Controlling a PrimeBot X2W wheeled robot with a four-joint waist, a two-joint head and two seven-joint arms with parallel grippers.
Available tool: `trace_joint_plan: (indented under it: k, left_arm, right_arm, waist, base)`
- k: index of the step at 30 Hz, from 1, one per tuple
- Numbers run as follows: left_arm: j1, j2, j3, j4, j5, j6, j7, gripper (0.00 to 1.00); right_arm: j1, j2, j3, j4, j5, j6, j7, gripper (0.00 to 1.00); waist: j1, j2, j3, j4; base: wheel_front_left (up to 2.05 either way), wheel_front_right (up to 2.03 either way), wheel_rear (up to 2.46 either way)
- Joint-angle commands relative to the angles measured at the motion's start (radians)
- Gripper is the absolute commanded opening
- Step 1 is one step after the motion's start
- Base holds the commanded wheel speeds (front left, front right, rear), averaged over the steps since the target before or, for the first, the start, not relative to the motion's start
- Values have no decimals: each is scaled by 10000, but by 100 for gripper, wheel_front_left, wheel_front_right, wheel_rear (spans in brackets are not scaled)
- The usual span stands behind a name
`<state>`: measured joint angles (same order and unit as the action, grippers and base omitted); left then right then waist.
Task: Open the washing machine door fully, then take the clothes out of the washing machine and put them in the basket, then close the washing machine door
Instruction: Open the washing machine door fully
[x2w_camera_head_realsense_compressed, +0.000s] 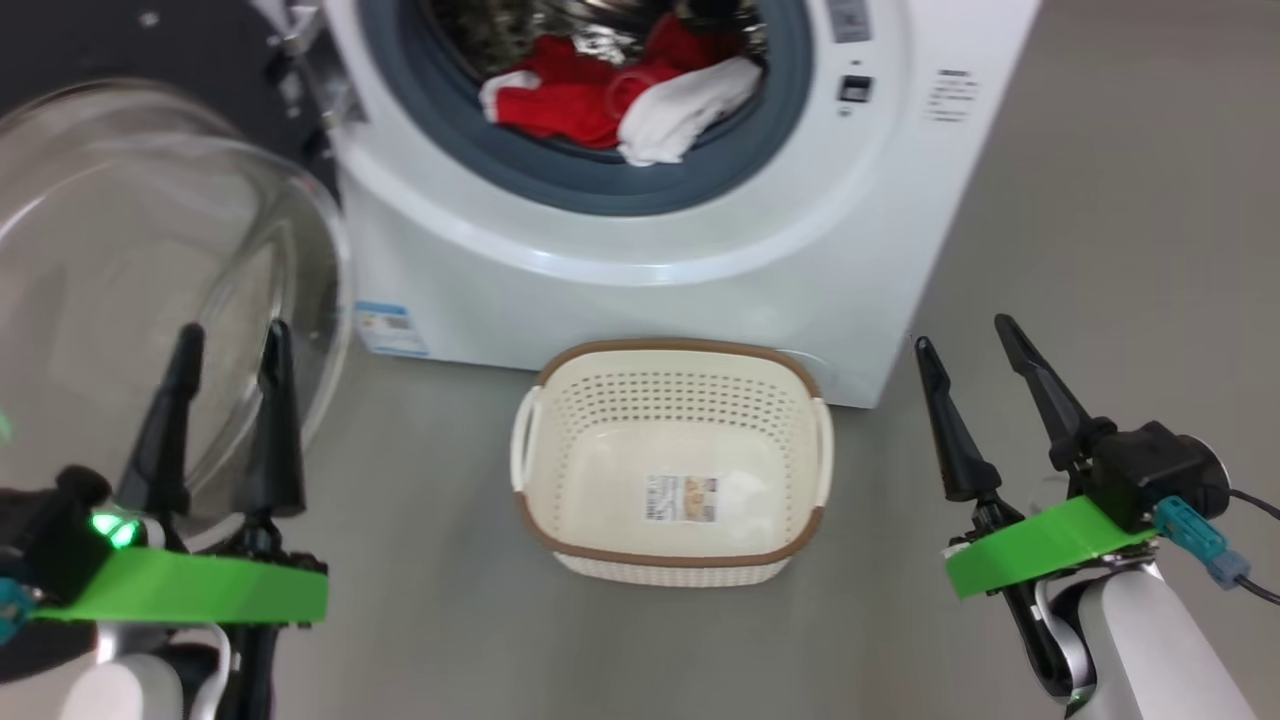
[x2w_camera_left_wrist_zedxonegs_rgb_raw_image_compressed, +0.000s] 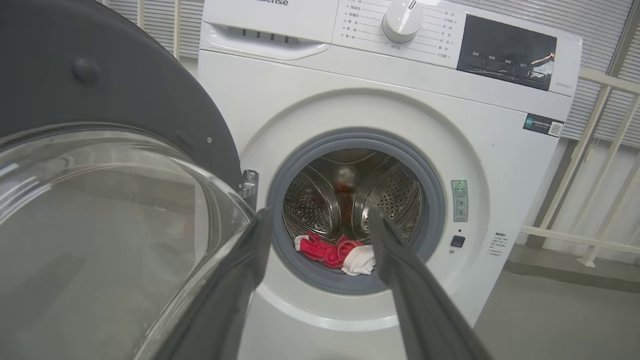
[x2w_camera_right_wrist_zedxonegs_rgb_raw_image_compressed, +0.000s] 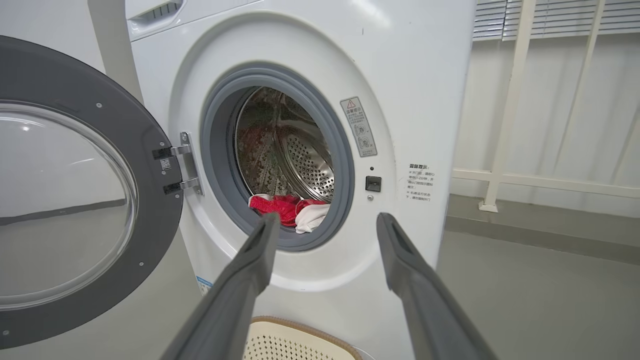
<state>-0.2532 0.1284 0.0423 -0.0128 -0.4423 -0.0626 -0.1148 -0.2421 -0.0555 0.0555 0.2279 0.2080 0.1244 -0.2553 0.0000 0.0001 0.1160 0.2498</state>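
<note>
Left gripper (x2w_camera_head_realsense_compressed: 233, 332): fingers spread, nothing between them. We're low on the left, with the fingers pointing up in front of the glass bowl of the washing machine door (x2w_camera_head_realsense_compressed: 150, 250). In the left wrist view one finger sits right at the bowl's edge; we can't tell whether it touches.

Right gripper (x2w_camera_head_realsense_compressed: 961, 332): also spread and holding nothing. It hangs over the floor (x2w_camera_head_realsense_compressed: 1100, 200), off the right front corner of the washing machine (x2w_camera_head_realsense_compressed: 600, 260) and apart from it.

The door is swung out to our left on its hinge (x2w_camera_right_wrist_zedxonegs_rgb_raw_image_compressed: 185, 167), inner side and bowl facing us.

The clothes (x2w_camera_head_realsense_compressed: 600, 105) are inside the machine at the front lip of the drum (x2w_camera_right_wrist_zedxonegs_rgb_raw_image_compressed: 305, 165). They are a red bundle, with a white piece draped onto the grey rubber ring (x2w_camera_head_realsense_compressed: 600, 190) at the bottom of the opening.

The basket (x2w_camera_head_realsense_compressed: 680, 347) stands upright on the floor just in front of the machine and below the opening, between our two grippers in the head view. There is a paper sticker (x2w_camera_head_realsense_compressed: 682, 497) on its bottom.
</note>
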Motion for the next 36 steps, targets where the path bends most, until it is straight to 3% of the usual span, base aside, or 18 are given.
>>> trace_joint_plan:
  k: [1,16,25,36]
  left_arm:
    - [63,221,282,-263,-104,-77,39,100]
    - [826,717,-82,921,11,-426,-631,100]
    - [1173,1073,-320,1480,281,-516,-1016,100]
    - [1960,875,-182,1679,429,-456,-1386,100]
  right_arm:
    - [118,53,166,-327,-138,63,-62,100]
    - [749,53,-191,-441,-273,63,-64,100]
    - [1050,53,-170,-601,-117,63,-64,100]
    - [1709,53,161,-751,5,63,-64,100]
  waist:
    - [0,-1,-118,-639]
    - [0,-1,-461,-2365]
    - [0,-1,-646,-2849]
    - [0,-1,-1171,-3218]
  base:
    - [0,0,0]
    - [0,0,0]
    - [0,0,0]
    - [0,0,0]
